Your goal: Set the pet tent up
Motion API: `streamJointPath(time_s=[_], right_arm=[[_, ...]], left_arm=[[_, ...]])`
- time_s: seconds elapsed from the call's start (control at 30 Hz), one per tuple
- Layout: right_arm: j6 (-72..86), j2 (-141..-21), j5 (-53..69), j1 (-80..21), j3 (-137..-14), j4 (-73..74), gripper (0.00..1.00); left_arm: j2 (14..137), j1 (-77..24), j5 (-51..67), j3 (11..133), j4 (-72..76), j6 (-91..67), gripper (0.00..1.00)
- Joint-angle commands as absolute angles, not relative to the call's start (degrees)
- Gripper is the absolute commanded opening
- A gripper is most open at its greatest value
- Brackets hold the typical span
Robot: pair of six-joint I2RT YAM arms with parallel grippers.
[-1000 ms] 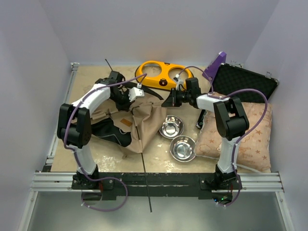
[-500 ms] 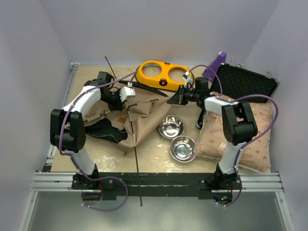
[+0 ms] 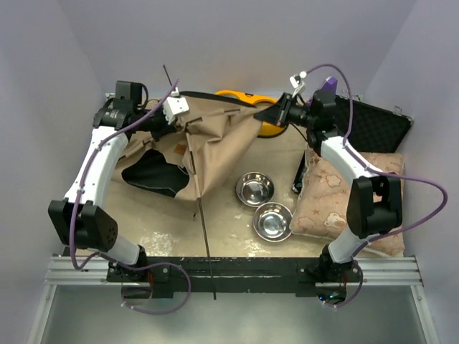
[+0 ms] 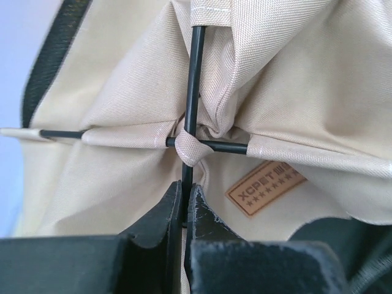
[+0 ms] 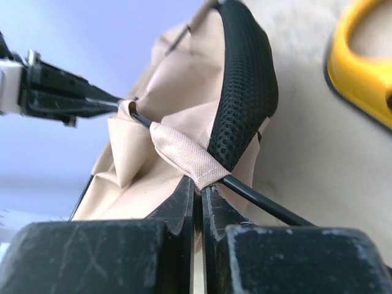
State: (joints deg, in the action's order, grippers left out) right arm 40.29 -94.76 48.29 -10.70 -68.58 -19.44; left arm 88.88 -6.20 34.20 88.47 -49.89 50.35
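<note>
My left pincer is clamped on the pet tent, just below where its black poles cross. My right pincer is closed on a fabric sleeve at the tent's edge. The tan fabric hangs stretched between both pincers, and the yellow feeder lies just beyond the right one.

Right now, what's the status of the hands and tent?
Left hand shut on pet tent pole; right hand shut on its sleeve. Tent stretched between them. Bowls beside it.
</note>
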Motion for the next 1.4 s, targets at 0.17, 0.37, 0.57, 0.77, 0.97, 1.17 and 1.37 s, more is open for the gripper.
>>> streamJointPath(time_s=[0.17,0.37,0.57,0.77,0.97,1.17,1.37], right_arm=[[46.9,-86.4,48.3,-9.8,-97.0,-37.8,0.0],[41.2,-85.9,47.3,-10.5,-105.7,-31.8,0.0],[35.7,-86.5,44.6,-13.3,-112.6,-28.2,0.0],[33.5,-88.7,41.8,-15.3,-119.6,-26.0,0.0],[29.9,-91.1,39.0,-16.5,-122.8,-24.0,0.0],[22.3,-92.4,37.5,-16.8,-124.5,-17.5,0.0],[13.0,-92.0,35.3,-16.7,-126.6,-11.0,0.0]], left_arm=[[80.2,-5.7,39.9,90.0,-36.7,31.1,0.0],[78.1,-8.2,42.3,85.2,-23.9,20.9,0.0],[78.4,-14.6,41.1,72.4,4.3,5.1,0.0],[83.4,-16.5,39.4,68.0,23.9,-6.6,0.0],[88.7,-18.5,41.0,69.2,27.6,-9.6,0.0],[88.0,-18.5,42.3,70.4,24.2,-7.5,0.42],[82.5,-16.9,44.4,69.2,21.5,-7.1,0.79]])
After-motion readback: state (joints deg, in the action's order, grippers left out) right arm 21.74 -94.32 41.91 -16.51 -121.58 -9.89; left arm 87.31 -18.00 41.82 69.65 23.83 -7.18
